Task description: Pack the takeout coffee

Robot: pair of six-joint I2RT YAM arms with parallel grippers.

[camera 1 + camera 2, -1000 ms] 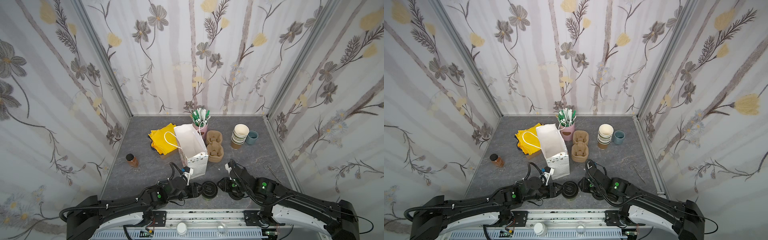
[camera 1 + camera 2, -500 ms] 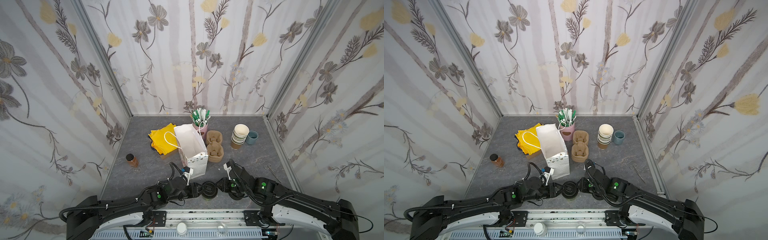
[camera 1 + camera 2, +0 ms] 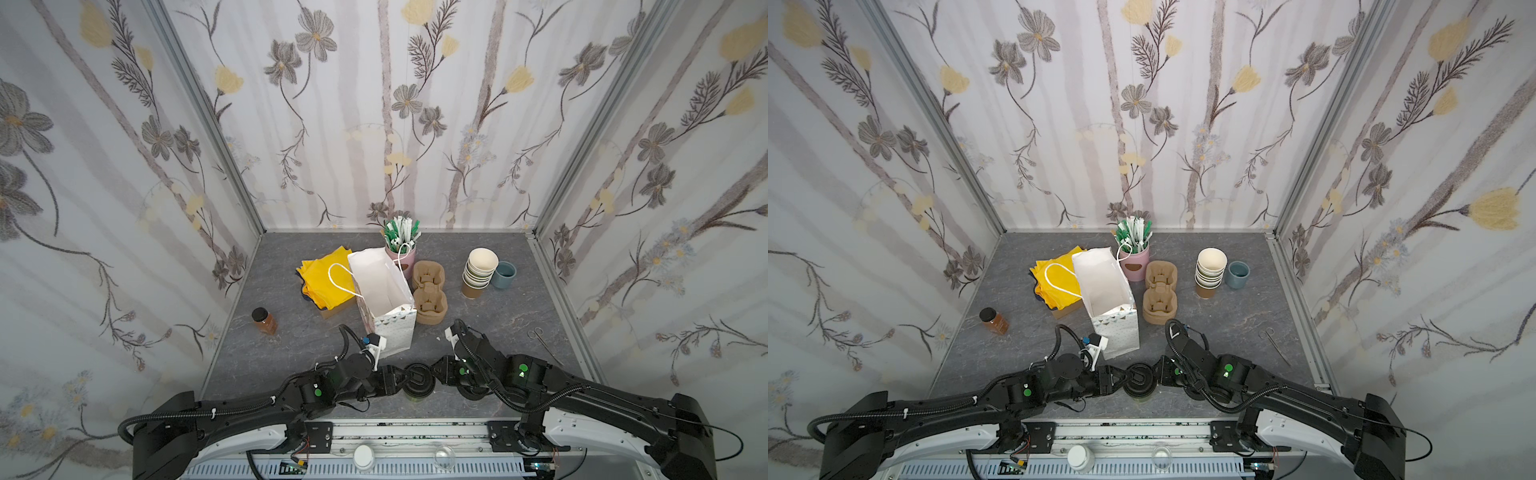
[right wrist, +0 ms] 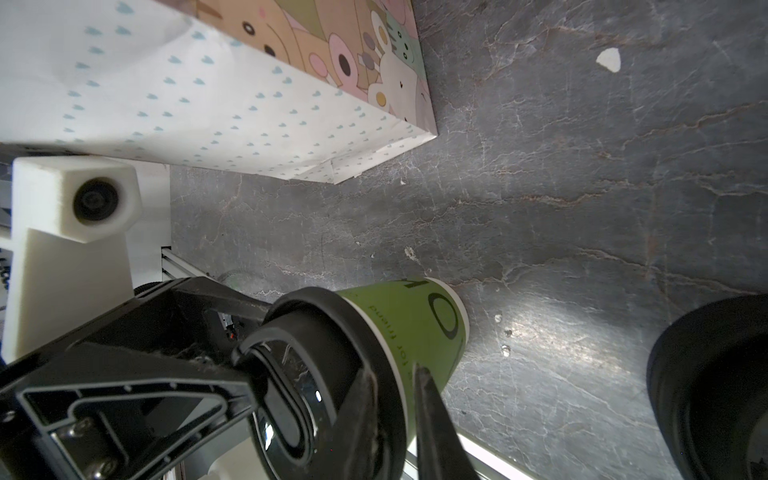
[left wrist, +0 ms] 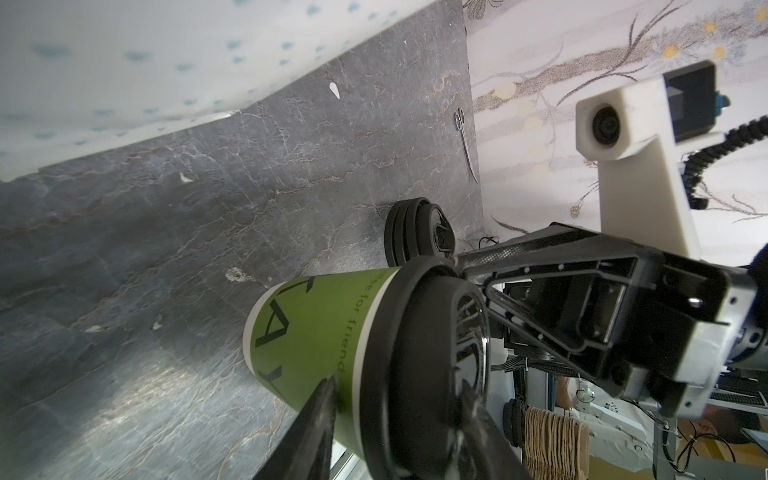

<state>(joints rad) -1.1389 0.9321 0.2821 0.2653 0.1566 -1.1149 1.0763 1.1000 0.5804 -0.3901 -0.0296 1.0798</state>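
Black-lidded green paper cup [image 5: 316,332] not yet in the white paper bag [image 3: 395,330]: left tool [image 5: 397,390] clasps it half-open, right tool [image 4: 392,370] pinches its rim.

The takeout coffee [image 3: 422,384] I have to pack is a small paper cup. Its wall is olive-green with dark lettering, and I can read "for friend" on it. A round black sip lid [image 5: 415,353] caps it. It stands upright on the grey table [image 3: 270,365] — close to the front edge, about mid-width.
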